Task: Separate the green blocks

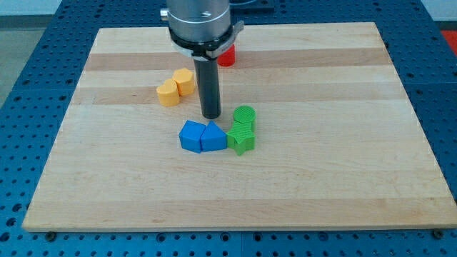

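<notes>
Two green blocks touch each other right of the board's middle: a round green cylinder (244, 116) above and a green star-shaped block (241, 138) below it. My tip (211, 116) stands on the board just to the left of the green cylinder, a small gap apart, and just above the blue blocks. The rod hangs straight down from the arm's head at the view's top.
Two blue blocks (202, 136) lie side by side, touching the green star's left side. Two yellow blocks (176, 87) sit to the upper left of my tip. A red block (226, 55) is partly hidden behind the arm near the wooden board's (343, 178) top.
</notes>
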Controlling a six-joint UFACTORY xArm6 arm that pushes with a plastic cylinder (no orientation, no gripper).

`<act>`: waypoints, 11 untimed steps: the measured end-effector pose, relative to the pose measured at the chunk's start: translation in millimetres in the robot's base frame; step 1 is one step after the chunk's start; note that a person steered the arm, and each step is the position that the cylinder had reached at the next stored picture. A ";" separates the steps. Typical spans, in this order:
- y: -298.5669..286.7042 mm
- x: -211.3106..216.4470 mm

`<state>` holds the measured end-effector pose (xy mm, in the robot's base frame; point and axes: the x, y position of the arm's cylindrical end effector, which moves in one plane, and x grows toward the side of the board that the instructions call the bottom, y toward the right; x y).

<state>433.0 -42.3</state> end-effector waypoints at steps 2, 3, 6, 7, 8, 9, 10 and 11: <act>1.2 19.2; 10.2 19.9; 49.3 17.7; 49.3 4.2; 58.4 -4.3; 69.8 -4.3; 74.6 -4.3; 87.1 -4.3</act>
